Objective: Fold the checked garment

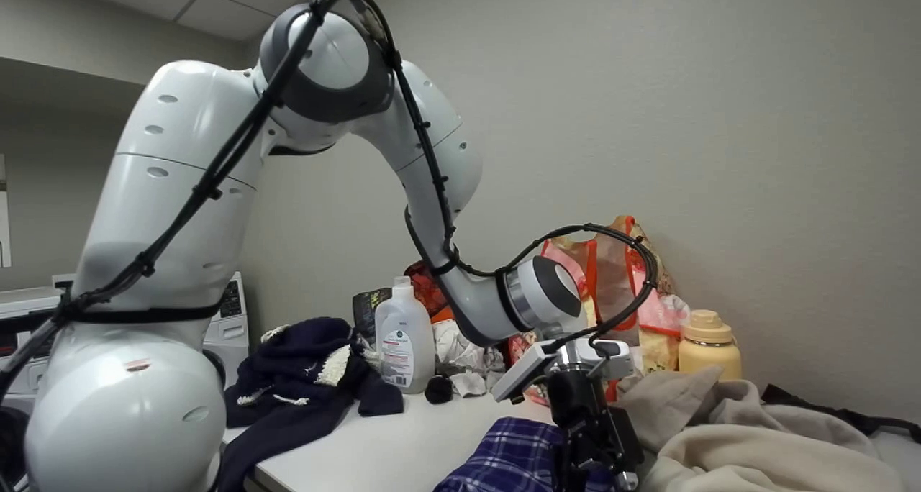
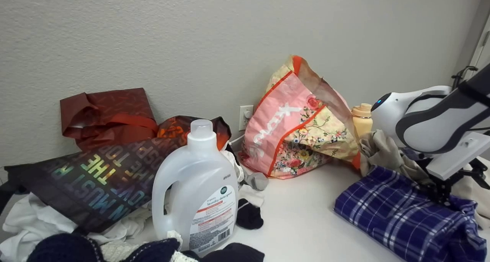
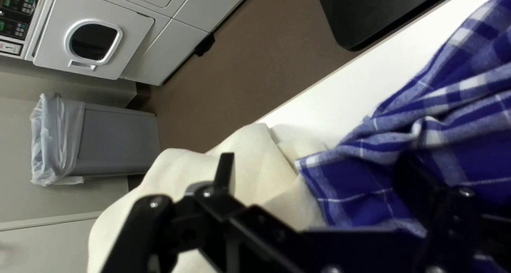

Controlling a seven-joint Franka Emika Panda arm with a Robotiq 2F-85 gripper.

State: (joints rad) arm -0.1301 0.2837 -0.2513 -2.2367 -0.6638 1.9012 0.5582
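Note:
The checked garment [image 2: 398,212], blue plaid with white lines, lies bunched in a roughly folded bundle at the table's right in an exterior view. It shows partly in an exterior view [image 1: 504,456], cut off by the lower edge, and fills the right of the wrist view [image 3: 351,185]. My gripper [image 3: 316,157] is open, its fingers wide apart. One finger is over the beige cloth, the other against or just above the garment's folds; contact is unclear. A corner of the garment lies between the fingers. The gripper also points down at the garment in both exterior views [image 1: 597,470] [image 2: 459,189].
A beige cloth pile [image 1: 777,449] lies beside the garment. A yellow bottle [image 1: 709,348] and a floral bag [image 2: 298,139] stand by the wall. A detergent bottle [image 2: 199,193] and a navy garment [image 1: 302,377] are farther along the white table [image 2: 298,223].

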